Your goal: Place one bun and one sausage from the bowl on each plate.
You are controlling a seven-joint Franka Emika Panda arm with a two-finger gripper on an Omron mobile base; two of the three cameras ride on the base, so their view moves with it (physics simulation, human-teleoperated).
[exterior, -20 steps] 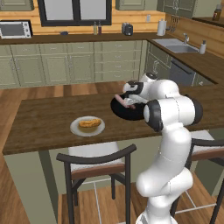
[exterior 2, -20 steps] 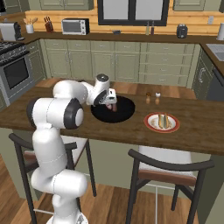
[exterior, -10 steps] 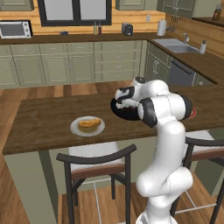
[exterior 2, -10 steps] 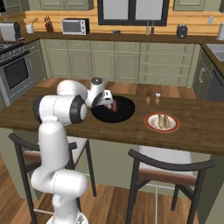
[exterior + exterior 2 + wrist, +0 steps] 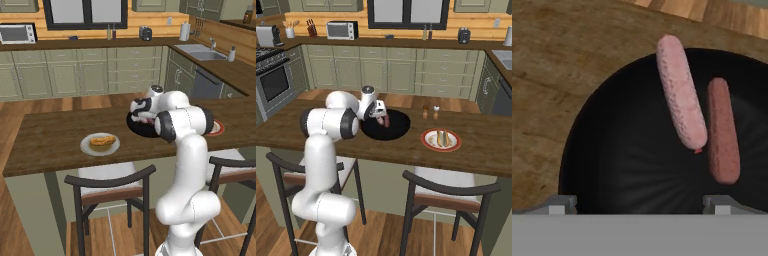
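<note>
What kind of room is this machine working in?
A home kitchen, apparently computer-rendered: a microwave on the back counter, a sink with a tap, an oven, and a wooden island with stools where plates and a black bowl sit.

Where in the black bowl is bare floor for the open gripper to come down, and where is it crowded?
Free: the wide, shallow black bowl has a bare floor from its wooden-counter-side rim across to the pale pink sausage, above the open gripper. Crowded: the far side, where the darker reddish-brown sausage lies alongside the pink one, almost touching it.
</note>
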